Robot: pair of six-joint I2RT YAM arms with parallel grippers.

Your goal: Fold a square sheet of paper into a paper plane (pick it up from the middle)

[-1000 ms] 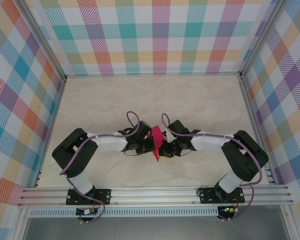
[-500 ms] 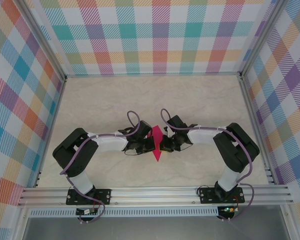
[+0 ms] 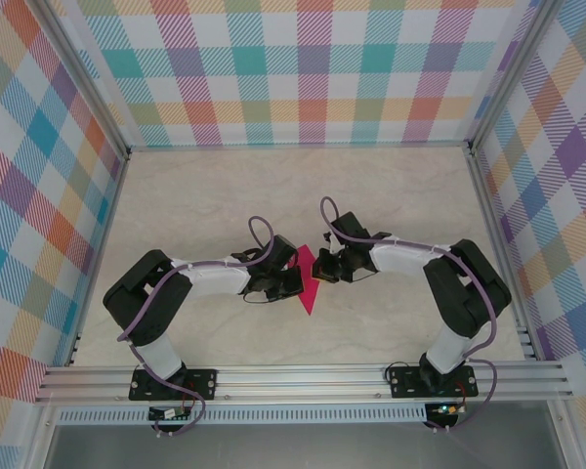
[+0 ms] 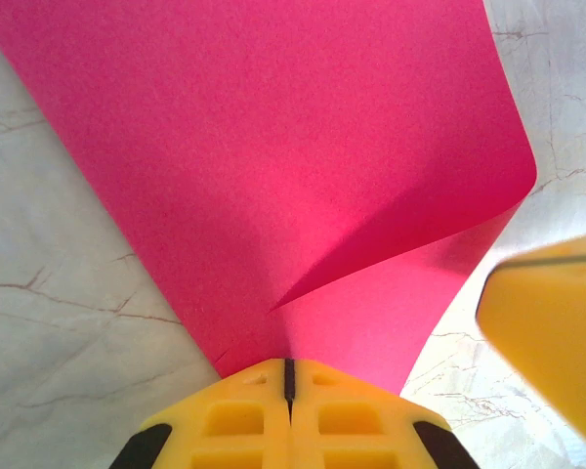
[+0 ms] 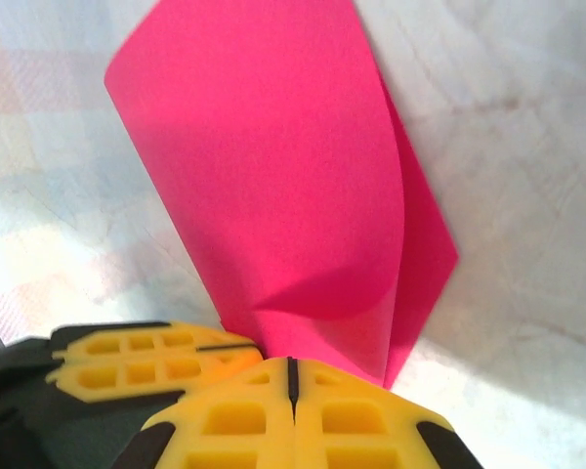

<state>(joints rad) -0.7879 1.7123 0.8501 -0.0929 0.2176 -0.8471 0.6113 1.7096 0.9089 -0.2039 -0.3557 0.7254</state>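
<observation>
So both arms reach in toward the middle of the desk from either side. The pink sheet sits right between them, roughly centred left to right and a bit nearer the arm bases than the back wall. The left hand has its two yellow fingers pressed flat together with just a thin seam showing. The edge of the paper goes straight in between them, so it's clamped on the sheet. As for the right hand: fingers fully together, but not holding the paper, just moving along its opposite side. The two hands are really close. In the right wrist view the left one's fingers sit just beside the right one's. The sheet isn't flat, it's bent over on itself in a soft rounded curl rather than a sharp crease, so two layers overlap. From above it looks like a narrow pointy sliver with the tip aimed at the near edge. Can't tell whether any of it touches the desk.
</observation>
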